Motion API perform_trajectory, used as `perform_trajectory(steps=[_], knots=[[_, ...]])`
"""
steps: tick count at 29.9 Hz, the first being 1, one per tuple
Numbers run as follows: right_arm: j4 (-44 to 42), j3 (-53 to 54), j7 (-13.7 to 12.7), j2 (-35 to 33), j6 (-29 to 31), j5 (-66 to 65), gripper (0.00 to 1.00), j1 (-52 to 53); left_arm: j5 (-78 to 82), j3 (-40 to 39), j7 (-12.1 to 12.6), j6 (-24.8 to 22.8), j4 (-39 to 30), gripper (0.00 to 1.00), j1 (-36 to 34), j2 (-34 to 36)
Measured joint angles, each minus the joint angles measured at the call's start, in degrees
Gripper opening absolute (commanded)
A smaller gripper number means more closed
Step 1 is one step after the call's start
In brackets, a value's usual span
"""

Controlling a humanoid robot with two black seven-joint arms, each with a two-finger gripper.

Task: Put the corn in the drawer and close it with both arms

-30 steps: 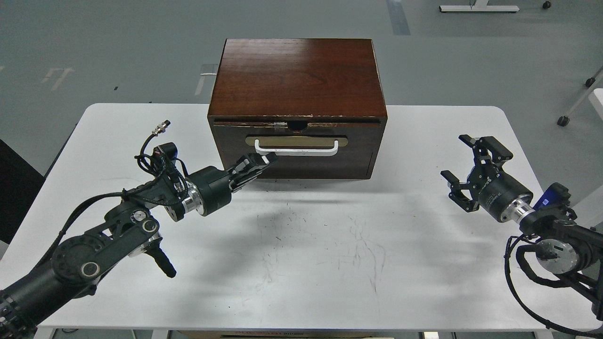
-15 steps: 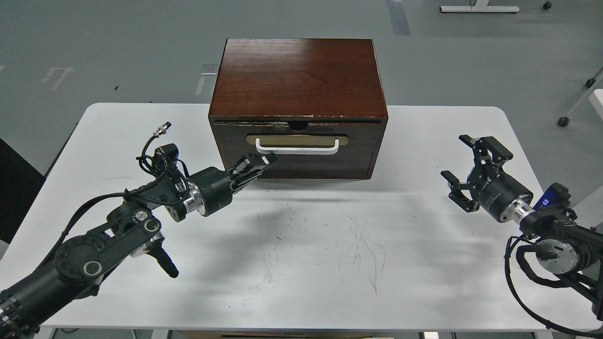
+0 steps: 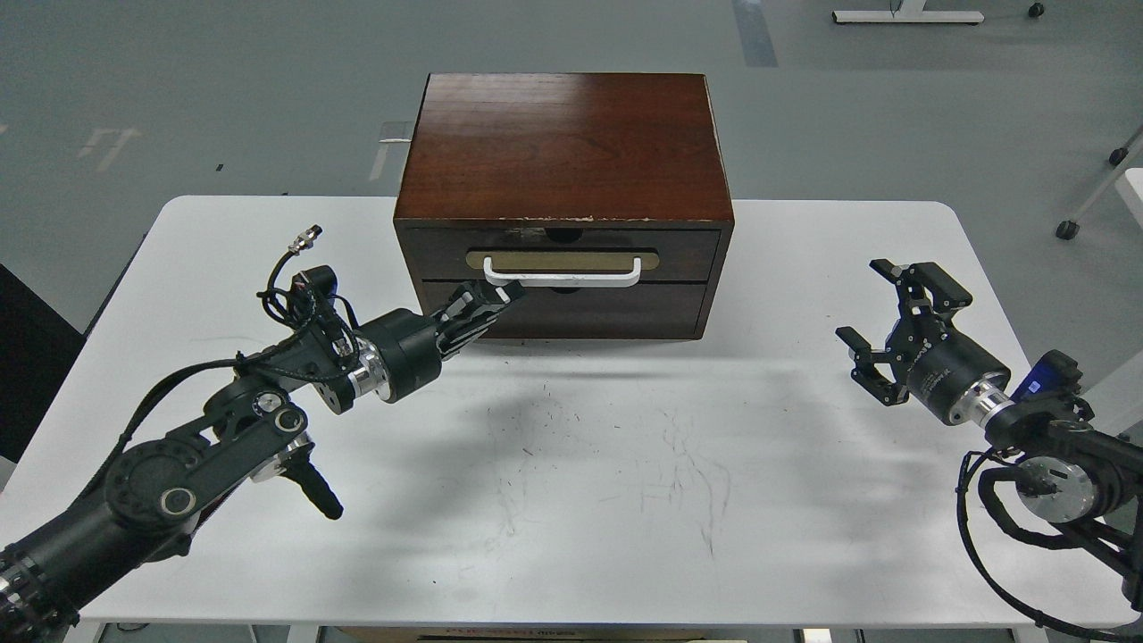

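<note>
The drawer (image 3: pixel 683 254) sits pushed in flush with the dark wood cabinet (image 3: pixel 563 143). Its white bar handle (image 3: pixel 563 274) crosses a beige oval plate. My left gripper (image 3: pixel 504 293) is shut, with its fingertips against the drawer front just under the handle's left end. My right gripper (image 3: pixel 864 299) is open and empty, hovering above the table (image 3: pixel 580 500) well to the right of the cabinet. The corn is out of view.
A plain handleless panel (image 3: pixel 607 311) lies below the drawer. The cabinet stands at the middle back of the white table, whose surface shows scuff marks. Grey floor lies beyond the table's far edge.
The drawer has slid back into the cabinet until flush, and its chipped top edge no longer shows. My left gripper moved forward with it. The right arm has stayed put.
</note>
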Motion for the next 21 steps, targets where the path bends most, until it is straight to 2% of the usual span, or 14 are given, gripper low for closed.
perform_trajectory(steps=[5,6,7,8,9,10,11,18,21], knots=[[0.0,0.0,0.0,0.0,0.0,0.0,0.98,0.0,-1.6,1.0,-0.2,-2.4,-2.4,0.00,0.9,2.9],[0.0,0.1,0.0,0.0,0.0,0.0,0.98,0.0,-1.7,1.0,-0.5,-3.8,-3.8,0.01,1.4,3.9],[0.0,0.2,0.0,-0.1,0.0,0.0,0.98,0.0,-1.7,1.0,-0.7,-4.9,-5.0,0.10,2.0,4.6],[0.0,0.4,0.0,-0.1,0.0,0.0,0.98,0.0,-1.8,0.9,-0.8,-6.2,-6.3,0.21,2.6,5.4],[0.1,0.5,0.0,-0.1,0.0,0.0,0.98,0.0,-1.9,0.7,-1.0,-7.2,-7.7,0.52,3.1,6.1],[0.1,0.6,0.0,-0.1,0.0,0.0,0.98,0.0,-1.9,0.4,-1.2,-7.9,-8.6,0.68,3.4,6.6],[0.1,0.7,0.0,-0.2,0.0,0.0,0.98,0.1,-2.4,0.2,-1.6,-8.4,-9.7,0.99,3.7,7.3],[0.0,1.4,0.0,-0.3,0.0,0.1,0.98,0.4,-17.9,-4.1,-6.9,-9.3,-13.3,0.99,4.2,10.9],[0.0,2.1,0.0,-0.3,-0.1,0.1,0.98,0.6,-26.5,-7.5,-7.6,-9.3,-13.3,0.99,4.2,12.0]])
